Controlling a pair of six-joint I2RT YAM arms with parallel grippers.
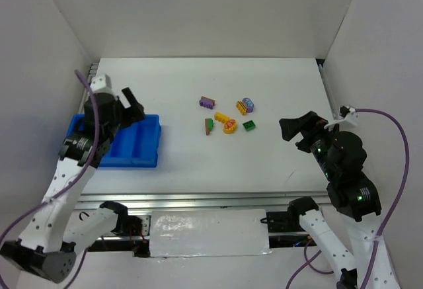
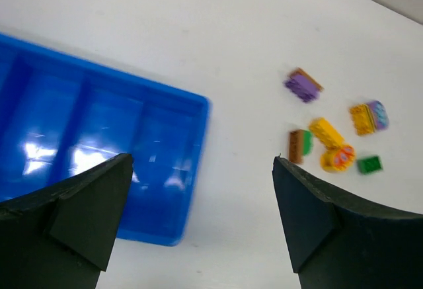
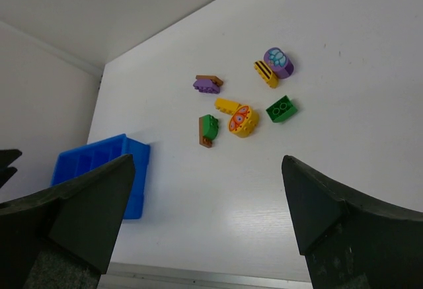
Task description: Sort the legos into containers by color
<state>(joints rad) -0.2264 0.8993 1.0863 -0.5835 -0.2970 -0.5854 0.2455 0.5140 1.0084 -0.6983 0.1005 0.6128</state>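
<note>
Nearest the bases, the left gripper (image 1: 134, 106) hangs with fingers spread wide over the blue tray (image 1: 132, 162) at the table's (image 1: 264, 163) left side, while the right gripper (image 1: 294, 127) hovers over the right side, its fingers likewise apart and holding nothing. Farther out between them the legos (image 3: 241, 120) lie loose on the white surface, well apart from the tray: a green brick (image 1: 249, 125), a green-and-brown brick (image 1: 209, 125), a round yellow piece (image 1: 230, 127) touching a yellow brick (image 1: 221, 117), then a yellow-and-purple piece (image 1: 246, 106) and a purple-and-brown brick (image 1: 207, 102) farthest back.
</note>
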